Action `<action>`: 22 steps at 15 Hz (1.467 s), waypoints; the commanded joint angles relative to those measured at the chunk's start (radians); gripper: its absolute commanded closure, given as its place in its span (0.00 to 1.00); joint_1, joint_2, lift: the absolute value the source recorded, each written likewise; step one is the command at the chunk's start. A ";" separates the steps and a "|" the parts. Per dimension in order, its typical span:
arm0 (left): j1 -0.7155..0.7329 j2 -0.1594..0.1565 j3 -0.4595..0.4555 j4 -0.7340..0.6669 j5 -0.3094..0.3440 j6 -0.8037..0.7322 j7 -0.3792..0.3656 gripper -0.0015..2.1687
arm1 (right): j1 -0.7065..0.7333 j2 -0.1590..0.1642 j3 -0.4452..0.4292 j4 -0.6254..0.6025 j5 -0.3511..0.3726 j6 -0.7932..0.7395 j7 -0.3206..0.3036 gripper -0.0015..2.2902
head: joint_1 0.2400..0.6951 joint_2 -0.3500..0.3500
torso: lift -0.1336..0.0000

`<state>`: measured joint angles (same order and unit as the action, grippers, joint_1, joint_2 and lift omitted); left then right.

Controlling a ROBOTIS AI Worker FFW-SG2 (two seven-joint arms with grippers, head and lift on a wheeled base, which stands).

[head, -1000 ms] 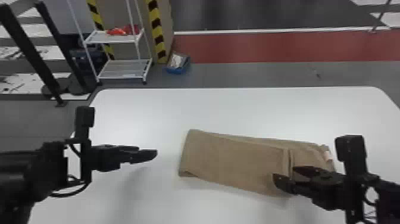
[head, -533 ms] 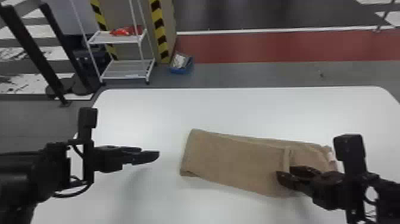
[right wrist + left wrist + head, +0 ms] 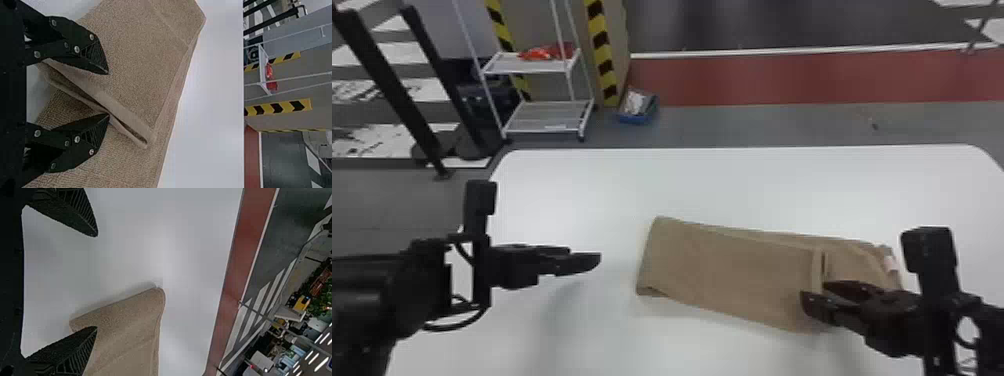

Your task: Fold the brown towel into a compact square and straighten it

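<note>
The head view crops the smooth white table at six o'clock; the black right gripper partly hides the folded brown towel toward four.

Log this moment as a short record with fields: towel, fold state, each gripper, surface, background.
towel: brown towel, lying flat in a long, layered strip, slightly askew to the table's far edge
fold state: not yet a compact square; a raised hem crosses it near its right end
left gripper: open, empty, left of the towel
right gripper: open, at the hem, fingers apart
surface: white table
background: white wire shelf, blue bin on the floor
</note>
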<state>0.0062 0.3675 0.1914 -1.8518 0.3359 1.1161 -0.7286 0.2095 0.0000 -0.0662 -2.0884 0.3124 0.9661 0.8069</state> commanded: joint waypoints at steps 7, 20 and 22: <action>-0.003 -0.002 -0.004 0.006 0.000 0.000 0.000 0.02 | -0.019 0.001 -0.010 0.022 0.027 0.006 0.000 0.29 | 1.00 0.63 | 0.07; -0.009 -0.001 0.002 0.017 0.002 -0.003 0.000 0.02 | 0.008 0.001 -0.090 -0.151 -0.081 0.000 0.000 0.46 | 1.00 0.63 | 0.07; -0.009 -0.001 0.002 0.016 0.002 -0.003 0.000 0.02 | 0.013 0.001 -0.119 -0.133 -0.091 0.003 -0.003 0.46 | 1.00 0.61 | 0.07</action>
<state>-0.0029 0.3666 0.1926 -1.8345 0.3373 1.1130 -0.7286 0.2180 0.0000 -0.1633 -2.2285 0.2306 0.9660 0.8049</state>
